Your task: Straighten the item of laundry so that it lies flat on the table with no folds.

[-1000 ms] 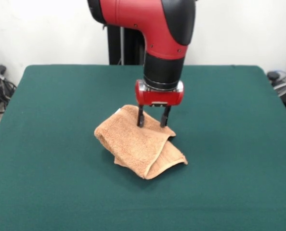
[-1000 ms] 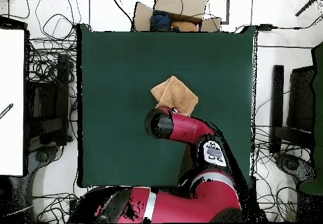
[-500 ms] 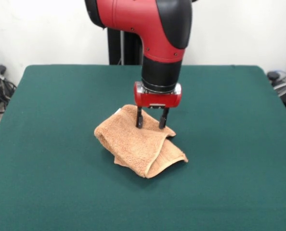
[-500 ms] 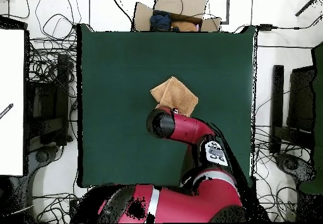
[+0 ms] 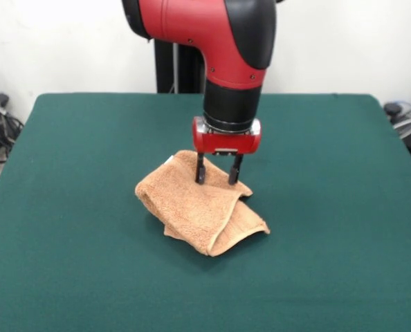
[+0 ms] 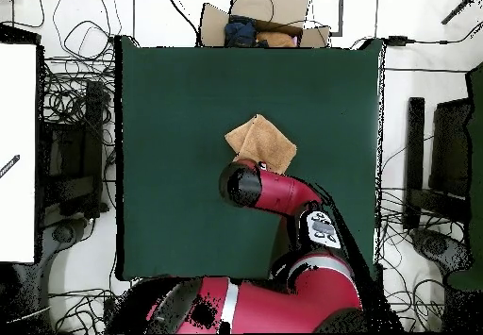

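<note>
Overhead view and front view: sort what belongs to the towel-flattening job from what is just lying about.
Job:
towel, folded over itself
table
gripper, open, fingers down at the towel's far edge

Lying about:
cardboard box beyond the table edge
cables on the floor
white board at the side

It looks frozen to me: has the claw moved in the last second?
Barely, if at all: the claw is standing still now.

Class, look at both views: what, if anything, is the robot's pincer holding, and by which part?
Nothing is held. The open pincer stands at the far edge of the folded towel, not closed on it.
</note>
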Robot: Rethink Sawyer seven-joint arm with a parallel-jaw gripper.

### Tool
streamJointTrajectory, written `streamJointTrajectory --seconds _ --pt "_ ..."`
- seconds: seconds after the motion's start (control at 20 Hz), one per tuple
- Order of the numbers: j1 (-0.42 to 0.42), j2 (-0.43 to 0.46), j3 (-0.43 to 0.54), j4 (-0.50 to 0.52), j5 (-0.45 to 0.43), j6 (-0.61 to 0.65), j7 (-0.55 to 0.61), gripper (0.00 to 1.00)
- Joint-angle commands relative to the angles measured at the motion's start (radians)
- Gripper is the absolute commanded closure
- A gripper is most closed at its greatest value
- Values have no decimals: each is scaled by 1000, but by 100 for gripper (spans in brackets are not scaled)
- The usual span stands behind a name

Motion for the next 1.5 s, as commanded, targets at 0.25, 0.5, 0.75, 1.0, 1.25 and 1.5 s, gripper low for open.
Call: streamJointTrajectory --seconds 0.25,0.5,0.75,1.0,1.25,1.5 --pt "-12 50 56 28 15 7 192 0" --pt "-24 51 71 29 15 9 186 0" --pt "-39 47 92 23 24 43 176 0" --pt "0 -29 66 45 43 121 195 0" --pt "30 -100 57 45 79 232 217 0" --pt "48 -160 52 46 100 320 228 0"
